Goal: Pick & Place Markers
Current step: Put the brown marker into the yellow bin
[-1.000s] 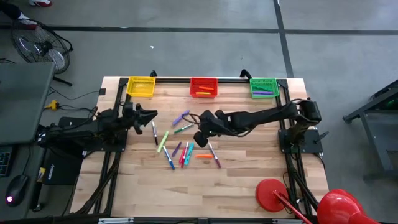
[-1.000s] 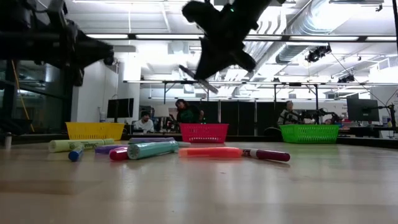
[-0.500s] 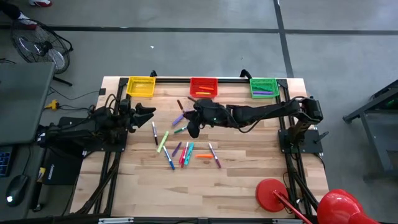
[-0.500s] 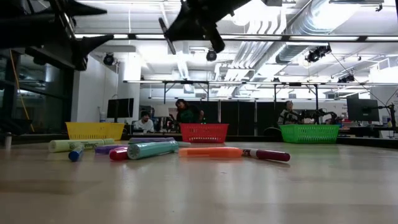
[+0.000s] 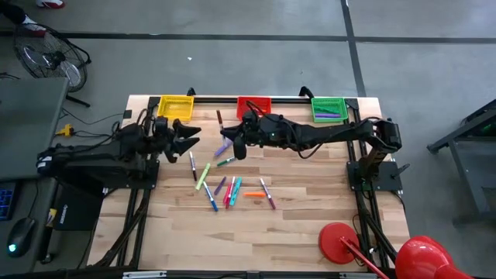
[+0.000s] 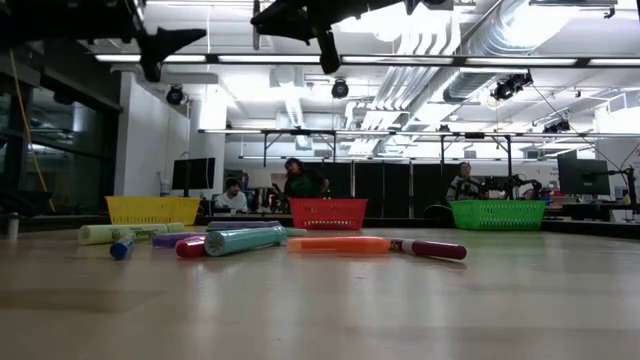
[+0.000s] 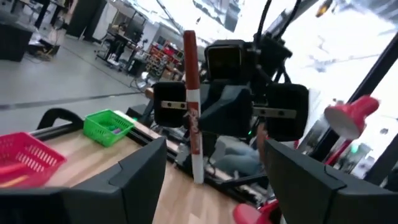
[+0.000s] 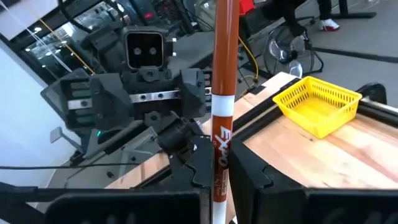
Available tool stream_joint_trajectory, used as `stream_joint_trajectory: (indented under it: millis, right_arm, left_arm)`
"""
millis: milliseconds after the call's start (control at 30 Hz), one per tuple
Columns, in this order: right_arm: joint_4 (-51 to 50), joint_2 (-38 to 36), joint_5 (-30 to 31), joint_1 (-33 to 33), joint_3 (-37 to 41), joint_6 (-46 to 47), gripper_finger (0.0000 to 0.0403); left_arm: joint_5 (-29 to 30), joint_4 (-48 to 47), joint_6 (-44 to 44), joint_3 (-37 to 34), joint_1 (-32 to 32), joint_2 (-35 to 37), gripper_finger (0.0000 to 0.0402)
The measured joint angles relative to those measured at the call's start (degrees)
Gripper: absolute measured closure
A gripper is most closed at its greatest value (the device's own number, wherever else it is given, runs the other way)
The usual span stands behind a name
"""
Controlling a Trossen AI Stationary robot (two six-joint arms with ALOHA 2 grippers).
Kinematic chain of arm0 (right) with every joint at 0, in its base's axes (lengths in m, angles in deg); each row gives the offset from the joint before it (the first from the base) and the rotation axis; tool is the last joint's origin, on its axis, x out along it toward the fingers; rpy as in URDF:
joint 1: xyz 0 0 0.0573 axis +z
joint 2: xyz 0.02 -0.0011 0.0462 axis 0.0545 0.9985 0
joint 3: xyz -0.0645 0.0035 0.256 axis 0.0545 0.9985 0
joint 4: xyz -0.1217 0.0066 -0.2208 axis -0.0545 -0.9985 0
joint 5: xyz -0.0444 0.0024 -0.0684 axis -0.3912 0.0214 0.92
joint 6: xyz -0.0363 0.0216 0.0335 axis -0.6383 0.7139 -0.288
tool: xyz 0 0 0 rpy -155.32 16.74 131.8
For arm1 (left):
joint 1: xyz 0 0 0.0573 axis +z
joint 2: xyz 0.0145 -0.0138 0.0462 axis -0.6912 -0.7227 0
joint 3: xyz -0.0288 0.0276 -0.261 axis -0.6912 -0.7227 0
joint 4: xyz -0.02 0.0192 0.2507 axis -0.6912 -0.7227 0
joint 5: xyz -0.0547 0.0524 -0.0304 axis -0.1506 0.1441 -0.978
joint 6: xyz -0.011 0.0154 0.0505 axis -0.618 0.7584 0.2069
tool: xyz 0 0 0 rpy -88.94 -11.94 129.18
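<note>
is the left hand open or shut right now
Open: the left hand shows its two fingers spread wide, with nothing between them.

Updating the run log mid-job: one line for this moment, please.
right gripper: shut on red marker, raised mid-table | left gripper: open, facing it | markers: loose on table, some in red and green baskets

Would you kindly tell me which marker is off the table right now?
The red-brown marker gripped in the right gripper; the other markers lie loose on the table or in the red and green baskets.
</note>
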Motion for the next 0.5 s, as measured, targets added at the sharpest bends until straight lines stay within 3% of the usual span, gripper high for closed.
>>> stream_joint_trajectory:
  millis: [500]
  right_arm:
    - [-0.2,0.0,-2.4,0.1,0.0,-1.3,0.0386]
  left_arm:
    - [-3.4,0.3,7.5,13.8,0.0,-21.9,0.0140]
